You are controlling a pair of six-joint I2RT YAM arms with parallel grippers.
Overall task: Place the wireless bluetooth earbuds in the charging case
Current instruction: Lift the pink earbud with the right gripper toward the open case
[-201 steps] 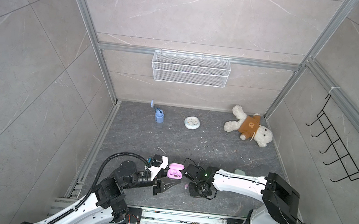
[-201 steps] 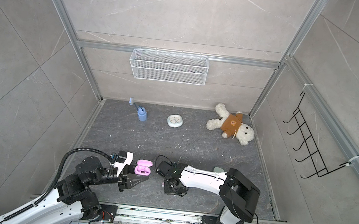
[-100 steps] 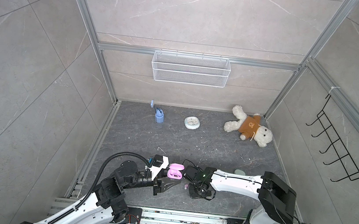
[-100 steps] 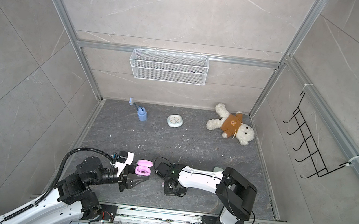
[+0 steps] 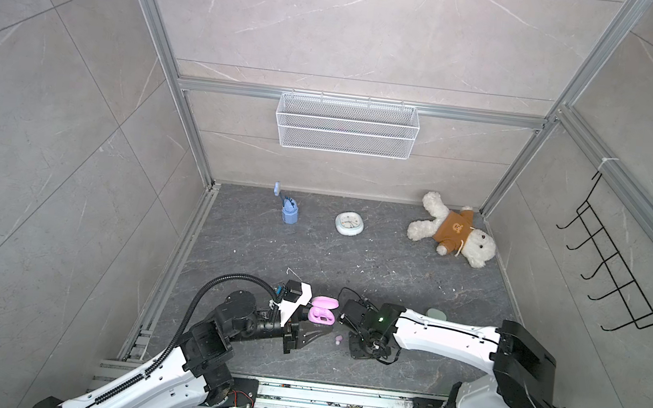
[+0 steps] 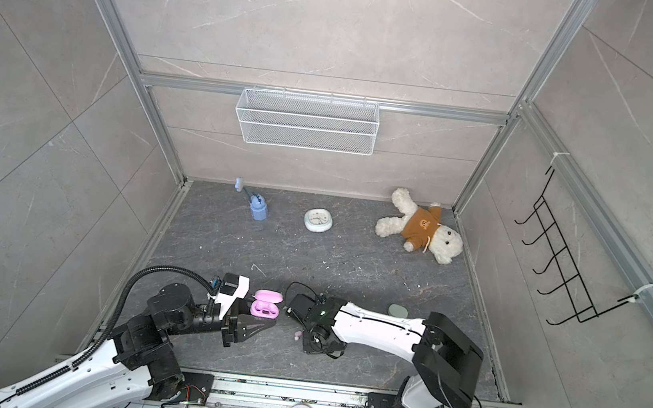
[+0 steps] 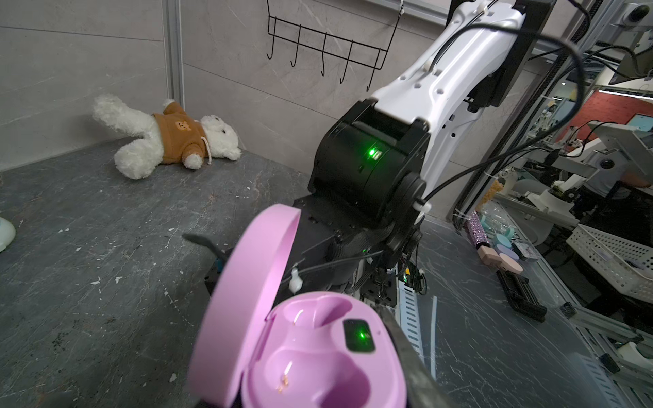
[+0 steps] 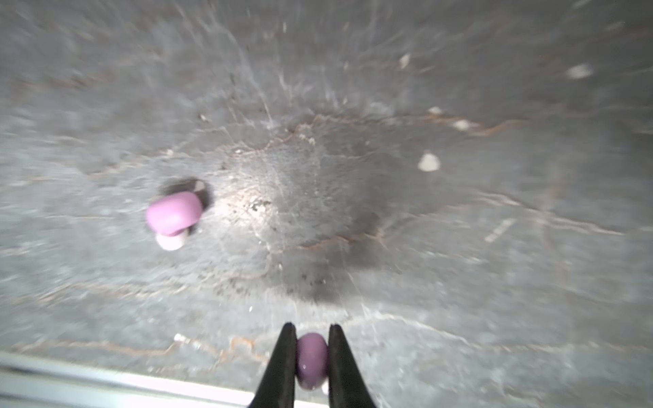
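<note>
The left gripper (image 5: 323, 331) is clamped on the open pink case (image 7: 318, 353), and both wells are empty. The right gripper (image 8: 311, 330) pinches one pink bud (image 8: 311, 356). The second bud (image 8: 174, 213) lies on the floor (image 8: 459, 247). The pick-up looks done. Next, the held bud needs carrying over and careful alignment with a well.

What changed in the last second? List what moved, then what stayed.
The right hand closed on a pink earbud just above the table; its arm shifted only slightly. Unchanged: the second pink earbud lying loose on the table, the open pink charging case, and the left hand holding it.
</note>
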